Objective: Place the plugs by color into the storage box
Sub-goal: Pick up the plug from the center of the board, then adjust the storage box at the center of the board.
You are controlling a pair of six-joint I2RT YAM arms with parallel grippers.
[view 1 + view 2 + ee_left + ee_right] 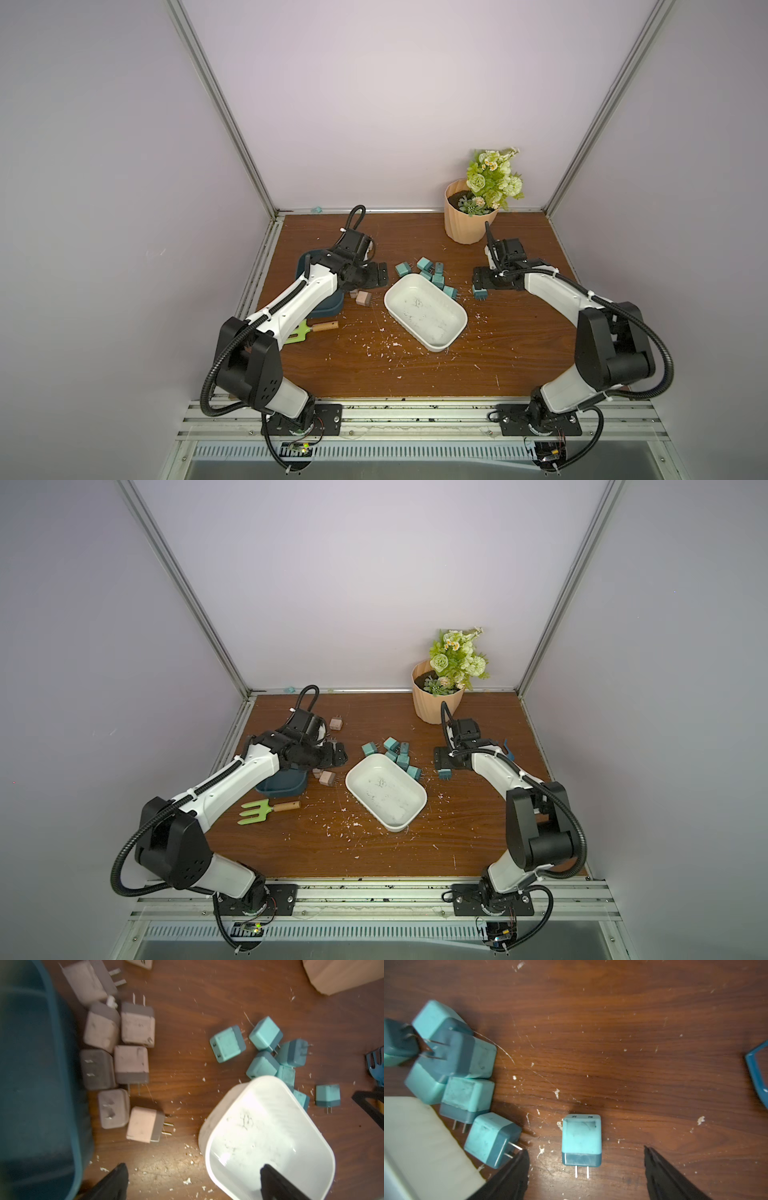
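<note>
Right tool [585, 1149] straddles the lone teal plug [581, 1140], spread to pinch it; left tool [193, 1165], spread and empty, hovers near pinkish plugs [133, 1064].

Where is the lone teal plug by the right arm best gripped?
Probably across its two flat side faces, coming down from above. The lone teal plug lies flat, apart from the teal pile, with its prongs out one end and both side faces free. The open right end effector straddles it without touching.
</note>
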